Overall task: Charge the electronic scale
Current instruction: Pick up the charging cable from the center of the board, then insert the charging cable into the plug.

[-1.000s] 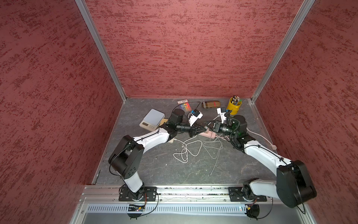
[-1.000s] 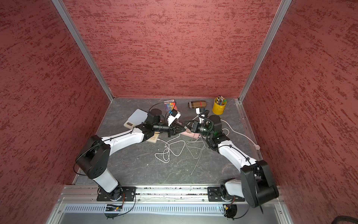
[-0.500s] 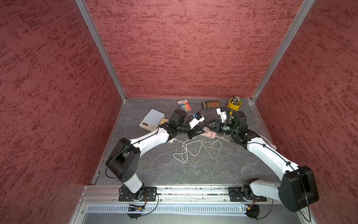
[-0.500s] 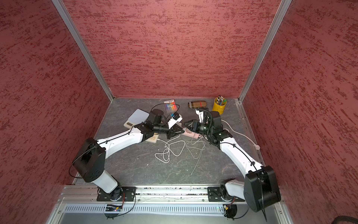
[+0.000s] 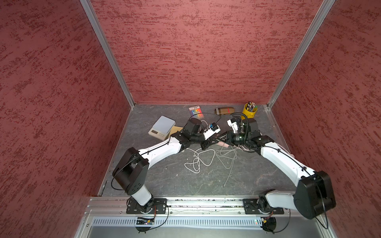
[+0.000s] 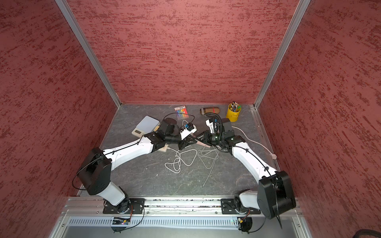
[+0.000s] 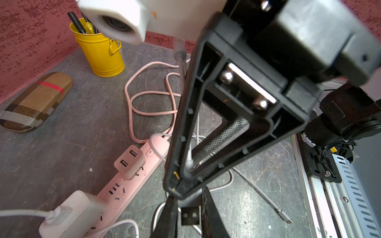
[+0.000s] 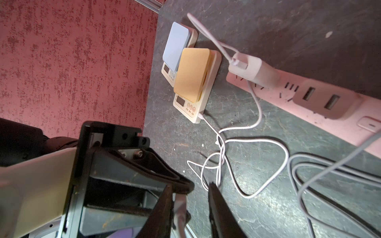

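Pinching white cable end (image 8: 179, 203) in left jaws above middle of grey counter (image 5: 165, 175), right jaws spread either side of it, pink plastic power strip (image 8: 348, 127) close by

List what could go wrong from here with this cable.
1. The left gripper pinches the plug while the right gripper has its jaws open around it; an early release would likely drop it.
2. The loose cables lie in tangled loops on the table; a pull may snag them.
3. The orange-topped scale already has a cable in; the blue-topped scale shows none. Mixing them up is possible.
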Controlling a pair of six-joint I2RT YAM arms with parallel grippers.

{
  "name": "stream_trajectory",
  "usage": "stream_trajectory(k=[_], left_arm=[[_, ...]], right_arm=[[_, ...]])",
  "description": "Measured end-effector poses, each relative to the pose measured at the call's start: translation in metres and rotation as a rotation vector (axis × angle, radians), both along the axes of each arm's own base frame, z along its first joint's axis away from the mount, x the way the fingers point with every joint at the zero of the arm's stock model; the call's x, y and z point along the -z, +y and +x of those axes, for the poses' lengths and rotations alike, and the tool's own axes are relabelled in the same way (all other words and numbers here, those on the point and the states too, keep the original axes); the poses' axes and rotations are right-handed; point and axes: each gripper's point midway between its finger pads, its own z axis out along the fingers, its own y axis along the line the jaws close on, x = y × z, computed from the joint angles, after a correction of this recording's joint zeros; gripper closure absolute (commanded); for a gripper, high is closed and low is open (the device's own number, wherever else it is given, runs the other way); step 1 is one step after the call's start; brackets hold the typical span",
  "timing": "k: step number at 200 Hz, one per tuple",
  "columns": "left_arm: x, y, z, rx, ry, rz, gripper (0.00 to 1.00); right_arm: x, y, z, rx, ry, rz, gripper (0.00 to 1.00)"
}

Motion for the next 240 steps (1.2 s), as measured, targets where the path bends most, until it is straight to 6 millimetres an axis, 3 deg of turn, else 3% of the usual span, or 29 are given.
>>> stream_trajectory(k=[26, 50, 58, 78, 90, 119, 147, 173, 195, 240], left_arm=[[0.004, 0.0, -0.002, -0.002, -0.004, 0.02, 0.87], [0.005, 0.0, -0.003, 0.0, -0.018, 0.034, 0.84], [0.006, -0.001, -0.003, 0.0, -0.022, 0.037, 0.79], [0.006, -0.001, -0.003, 0.001, -0.042, 0.045, 0.49], [0.005, -0.001, -0.002, -0.01, -0.047, 0.049, 0.44], [0.0, 0.005, 0.008, -0.077, -0.047, 0.049, 0.44], [0.001, 0.02, 0.031, -0.207, 0.004, 0.042, 0.48], [0.004, 0.036, 0.049, -0.341, 0.097, 0.024, 0.48], [0.011, 0.051, 0.064, -0.47, 0.201, 0.005, 0.47], [0.029, 0.097, 0.099, -0.694, 0.39, -0.037, 0.47]], right_arm=[[-0.002, 0.002, -0.002, -0.017, -0.005, 0.002, 0.96], [-0.002, 0.003, -0.002, -0.012, 0.004, 0.004, 1.0], [-0.002, 0.003, -0.002, -0.012, 0.007, 0.005, 1.0], [-0.001, 0.002, -0.001, 0.003, 0.012, 0.0, 1.0], [0.003, -0.002, 0.003, 0.038, 0.018, -0.025, 1.0], [0.013, -0.025, 0.019, 0.215, 0.044, -0.14, 1.0], [0.02, -0.044, 0.029, 0.386, 0.046, -0.252, 1.0], [0.021, -0.037, 0.04, 0.466, 0.038, -0.378, 1.0], [0.021, -0.025, 0.061, 0.521, 0.015, -0.474, 1.0], [0.047, -0.017, 0.087, 0.582, 0.005, -0.697, 1.0]])
